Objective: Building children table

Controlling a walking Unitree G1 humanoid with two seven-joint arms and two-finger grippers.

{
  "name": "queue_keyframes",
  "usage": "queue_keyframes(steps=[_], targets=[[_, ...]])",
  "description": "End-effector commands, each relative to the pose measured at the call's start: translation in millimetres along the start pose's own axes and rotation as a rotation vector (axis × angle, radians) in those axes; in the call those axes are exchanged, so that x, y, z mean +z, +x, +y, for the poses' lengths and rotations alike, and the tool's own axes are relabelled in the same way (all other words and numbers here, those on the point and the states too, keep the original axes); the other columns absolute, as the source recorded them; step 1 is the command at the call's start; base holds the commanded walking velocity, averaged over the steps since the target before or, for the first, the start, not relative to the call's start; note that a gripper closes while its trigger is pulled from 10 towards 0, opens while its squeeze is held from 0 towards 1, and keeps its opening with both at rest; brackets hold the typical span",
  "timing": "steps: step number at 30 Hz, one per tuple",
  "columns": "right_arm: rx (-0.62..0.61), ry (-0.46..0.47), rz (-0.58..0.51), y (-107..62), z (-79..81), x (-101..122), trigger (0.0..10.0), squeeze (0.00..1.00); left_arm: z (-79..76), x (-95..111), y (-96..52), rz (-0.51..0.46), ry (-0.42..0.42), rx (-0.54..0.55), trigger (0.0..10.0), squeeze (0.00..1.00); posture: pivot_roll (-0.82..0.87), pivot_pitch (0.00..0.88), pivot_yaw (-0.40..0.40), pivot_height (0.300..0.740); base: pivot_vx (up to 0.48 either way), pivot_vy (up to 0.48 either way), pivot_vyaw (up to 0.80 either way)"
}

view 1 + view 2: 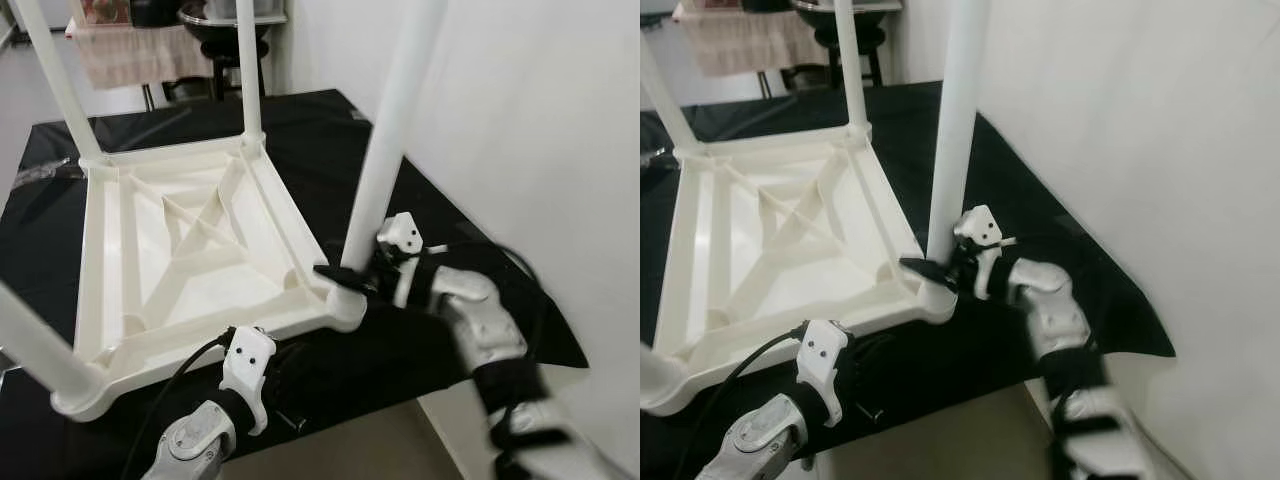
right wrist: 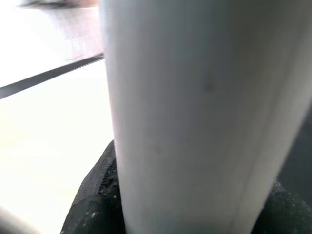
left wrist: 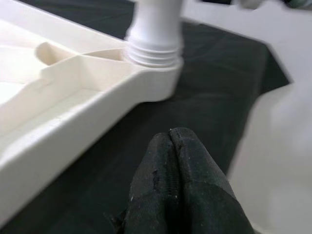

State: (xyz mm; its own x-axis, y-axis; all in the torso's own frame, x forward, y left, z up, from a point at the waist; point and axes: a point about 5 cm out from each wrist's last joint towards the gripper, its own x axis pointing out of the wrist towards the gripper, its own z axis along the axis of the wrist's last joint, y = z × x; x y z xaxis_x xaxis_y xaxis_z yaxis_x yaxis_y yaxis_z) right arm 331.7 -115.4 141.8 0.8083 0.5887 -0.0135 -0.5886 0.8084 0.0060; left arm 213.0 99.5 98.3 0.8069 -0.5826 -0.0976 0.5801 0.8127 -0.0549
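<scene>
The white plastic children's table lies upside down on the black-covered worktop, its ribbed underside facing me and 4 legs standing up from the corner sockets. The leg at the near right corner is the one I'm working: my right pincer is clenched around its lowest part, just above the corner socket, and the right wrist view has the white tube between the 2 black fingers. In the left wrist view, threads show at the base of this leg where it meets the socket, so I judge it is not yet screwed fully home. My left pincer is clamped shut on nothing, hovering low over the cloth just beside the near edge of the table, pointed toward that same corner. The risk I see is that turning the leg drags the whole light table round on the cloth, since nothing is bracing it; this corner sits near the worktop's edge by the white wall. A tilted leg could also cross-thread and jam.
</scene>
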Motion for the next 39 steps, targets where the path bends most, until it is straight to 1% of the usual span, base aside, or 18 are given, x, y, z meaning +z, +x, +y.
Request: queue_keyframes(steps=[1, 2, 3, 14, 15, 16, 19, 20, 23, 25, 26, 27, 28, 30, 33, 36, 37, 39], targets=[[-0.142, 0.039, 0.142, -12.6, -4.5, -28, 0.0, 0.0, 0.1, -2, -2.3, 0.01, -0.006, -0.005, 10.0, 0.0, 0.02, 0.076, -0.061, 0.74, 0.0, 0.0, 0.0], [-0.123, 0.004, 0.119, -16.9, 36.7, -31, 0.0, 0.0, 1.0, -2, -3.0, 0.016, -0.004, -0.013, 10.0, 0.0, 0.02, 0.079, -0.055, 0.74, 0.0, 0.0, 0.0], [-0.101, 0.008, 0.11, -14.1, 45.6, -31, 0.0, 0.0, 1.5, -2, -3.0, 0.018, -0.002, -0.014, 10.0, 0.0, 0.02, 0.071, -0.047, 0.74, 0.0, 0.0, 0.0], [-0.033, -0.01, 0.108, 2.2, 45.8, -26, 0.0, 0.0, 2.3, -2, -1.5, 0.014, 0.005, 0.009, 10.0, 0.0, 0.04, 0.067, -0.067, 0.74, 0.0, 0.0, 0.0], [-0.028, -0.023, 0.108, 4.7, 45.0, -24, 10.0, 0.0, 2.3, -2, -1.2, 0.014, 0.005, 0.009, 10.0, 0.0, 0.04, 0.066, -0.067, 0.74, 0.0, 0.0, 0.0], [-0.024, -0.024, 0.094, 6.6, 45.0, -19, 10.0, 0.16, 2.4, -2, -1.1, 0.014, 0.005, 0.009, 10.0, 0.0, 0.04, 0.066, -0.067, 0.74, 0.0, 0.0, 0.0], [0.018, -0.026, 0.065, 9.2, 45.2, -8, 10.0, 0.16, 2.2, -2, -0.5, 0.015, 0.005, 0.005, 10.0, 0.0, 0.04, 0.061, -0.065, 0.74, 0.0, 0.0, 0.0], [0.094, -0.019, 0.051, 10.0, 44.1, -3, 10.0, 1.0, 2.2, -2, -0.1, 0.016, 0.004, 0.002, 10.0, 0.0, 0.04, 0.056, -0.065, 0.74, 0.0, 0.0, 0.0], [0.293, -0.014, 0.026, 11.3, 35.9, 6, 10.0, 1.0, 2.2, -2, 0.9, 0.016, 0.003, -0.003, 10.0, 0.0, 0.04, 0.053, -0.066, 0.74, 0.0, 0.0, 0.0], [0.372, -0.038, 0.021, 10.8, 30.0, 10, 10.0, 1.0, 2.1, -2, 1.3, 0.016, 0.003, -0.004, 10.0, 0.0, 0.04, 0.053, -0.066, 0.74, 0.0, 0.0, 0.0], [0.444, -0.064, 0.034, 9.9, 26.1, 11, 10.0, 0.16, 2.1, -2, 1.5, 0.016, 0.004, -0.003, 10.0, 0.0, 0.05, 0.05, -0.067, 0.74, 0.0, 0.0, 0.0], [0.489, -0.081, 0.045, 9.0, 23.6, 11, 10.0, 0.0, 2.2, -3, 1.6, 0.016, 0.004, -0.003, 10.0, 0.0, 0.05, 0.05, -0.067, 0.74, 0.0, 0.0, 0.0], [0.489, -0.081, 0.045, 9.0, 23.6, 11, 10.0, 0.0, 2.2, -3, 1.6, 0.016, 0.004, -0.003, 10.0, 0.0, 0.05, 0.05, -0.067, 0.74, 0.0, 0.0, 0.0], [0.579, -0.077, 0.07, 7.6, 14.4, 13, 10.0, 0.0, 2.1, -3, 1.7, 0.016, 0.006, -0.001, 10.0, 0.0, 0.06, 0.046, -0.072, 0.74, 0.0, 0.0, 0.0], [0.6, -0.076, 0.076, 7.9, 8.8, 14, 10.0, 0.0, 2.0, -3, 1.8, 0.017, 0.009, 0.001, 10.0, 0.0, 0.08, 0.042, -0.079, 0.74, 0.0, 0.0, 0.0], [0.614, -0.045, 0.08, 10.3, -5.0, 19, 10.0, 0.0, 2.0, -3, 1.6, 0.016, 0.019, 0.011, 10.0, 0.0, 0.08, 0.042, -0.082, 0.74, 0.0, 0.0, 0.0], [0.615, -0.008, 0.077, 12.2, -15.1, 24, 0.0, 0.0, 1.9, -3, 1.1, 0.017, 0.027, 0.016, 10.0, 0.0, 0.09, 0.044, -0.081, 0.74, 0.0, 0.0, 0.0], [0.617, 0.012, 0.073, 12.0, -18.9, 25, 0.0, 0.0, 1.9, -3, 0.9, 0.018, 0.028, 0.017, 10.0, 0.0, 0.09, 0.044, -0.08, 0.74, 0.0, 0.0, 0.0]])
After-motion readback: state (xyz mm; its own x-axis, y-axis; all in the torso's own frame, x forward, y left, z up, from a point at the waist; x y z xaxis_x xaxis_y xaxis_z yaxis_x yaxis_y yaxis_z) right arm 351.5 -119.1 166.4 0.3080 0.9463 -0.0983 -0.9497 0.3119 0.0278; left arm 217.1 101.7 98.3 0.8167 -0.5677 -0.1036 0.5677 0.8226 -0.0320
